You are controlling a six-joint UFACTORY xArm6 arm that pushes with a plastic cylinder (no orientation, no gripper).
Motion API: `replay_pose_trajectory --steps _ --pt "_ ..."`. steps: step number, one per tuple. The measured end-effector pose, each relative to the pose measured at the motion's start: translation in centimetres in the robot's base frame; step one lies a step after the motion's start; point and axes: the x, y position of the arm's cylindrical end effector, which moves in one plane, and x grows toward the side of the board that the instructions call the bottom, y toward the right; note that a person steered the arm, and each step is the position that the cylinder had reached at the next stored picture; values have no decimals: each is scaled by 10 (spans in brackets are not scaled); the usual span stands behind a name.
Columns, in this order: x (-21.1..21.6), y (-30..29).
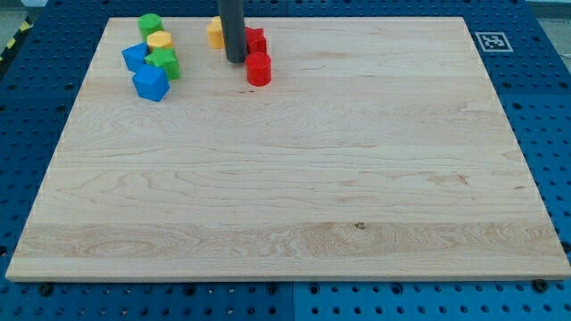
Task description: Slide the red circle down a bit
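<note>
The red circle (pixel 259 69), a short cylinder standing upright, sits at the far part of the wooden board (pixel 294 196), left of centre. Just beyond it lies a second red block (pixel 256 40) of unclear shape, touching or nearly touching it; which of the two cannot be told. A yellow block (pixel 215 31) lies further left at the far edge, partly hidden behind the rod.

The rod descends from the far edge and its lower end, the tip (pixel 235 60), rests on the board just to the left of the red circle and slightly farther back, close beside it; contact cannot be confirmed. The arm carries no hand or jaws. The rod grasps nothing and can only push.

A separate cluster lies well to the left: a green block (pixel 150 24), a yellow hexagonal block (pixel 160 40), a blue block (pixel 136 57), a green star-like block (pixel 165 61) and a blue cube (pixel 151 83), packed close together. A printed marker (pixel 489 41) sits at the far right corner.

Assessment: the red circle appears small, rigid and light, and should slide readily on the smooth wood. Its round side will tend to roll off a push that is not centred. The contact point should be the middle of its far side, which the second red block crowds. The tip, judged from its present place, would first need to work in behind the circle. A glancing push risks sending it sideways to the right.
</note>
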Motion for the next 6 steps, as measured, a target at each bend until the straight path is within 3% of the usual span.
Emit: replay_pose_trajectory --steps 3,5,6 --pt "-1 37" --pt "5 14" --pt "38 15"
